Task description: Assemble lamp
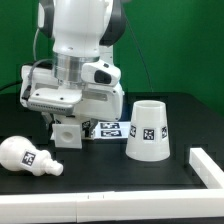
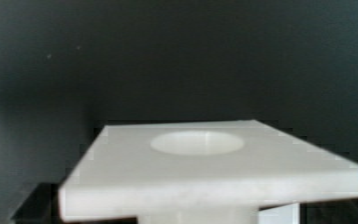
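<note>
**Pincer down on lamp base, grip open**

Found the pincer (image 1: pixel 64 122) low over the counter (image 1: pixel 120 185), right on top of the lamp base (image 1: pixel 66 135). It was open, not clamped on the base. Saw the base as a small white block under the hand, with a round hole facing the exterior camera, apparently at counter level. In the wrist view, got the base close up, filling the lower half: flat white top with a shallow round socket (image 2: pixel 197 143) near the middle, against dark counter. Spotted the marker board (image 1: pixel 108 128) flat just to the exterior view's right of the base, between it and the shade (image 1: pixel 148 128). Logged the shade upright, narrow end up, tag on its side, clear of the arm. Logged the bulb (image 1: pixel 28 157) on its side near the exterior view's lower left, apart from the base, tag showing. Noted a white block (image 1: pixel 208 165) at the far right edge.
</note>
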`<control>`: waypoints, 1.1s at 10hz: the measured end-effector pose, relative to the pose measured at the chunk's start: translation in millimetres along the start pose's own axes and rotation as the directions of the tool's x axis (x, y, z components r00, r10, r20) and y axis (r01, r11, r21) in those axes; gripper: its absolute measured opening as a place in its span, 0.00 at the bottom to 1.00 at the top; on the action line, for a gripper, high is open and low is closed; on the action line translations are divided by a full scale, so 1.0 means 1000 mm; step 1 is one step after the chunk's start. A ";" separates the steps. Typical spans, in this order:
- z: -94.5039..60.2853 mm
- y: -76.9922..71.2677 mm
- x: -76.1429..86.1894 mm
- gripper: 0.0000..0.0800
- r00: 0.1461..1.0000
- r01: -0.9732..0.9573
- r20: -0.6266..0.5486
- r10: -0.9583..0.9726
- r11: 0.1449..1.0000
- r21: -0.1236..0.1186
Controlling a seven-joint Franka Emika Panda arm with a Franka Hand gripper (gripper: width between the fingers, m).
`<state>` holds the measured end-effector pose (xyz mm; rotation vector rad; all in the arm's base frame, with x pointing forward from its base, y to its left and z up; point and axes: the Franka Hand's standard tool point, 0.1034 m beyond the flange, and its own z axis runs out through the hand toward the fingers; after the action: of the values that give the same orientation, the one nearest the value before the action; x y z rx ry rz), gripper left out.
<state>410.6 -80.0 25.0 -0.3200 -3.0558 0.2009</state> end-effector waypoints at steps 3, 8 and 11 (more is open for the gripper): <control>-0.044 -0.004 -0.014 0.87 0.994 -0.087 0.072 0.086 0.996 0.018; -0.072 0.003 -0.047 0.87 0.734 -0.652 0.120 0.668 0.743 -0.149; -0.079 0.022 -0.056 0.87 0.304 -0.930 0.026 0.952 0.302 -0.209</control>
<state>475.8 -60.5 97.2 -2.2132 -2.4859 0.0052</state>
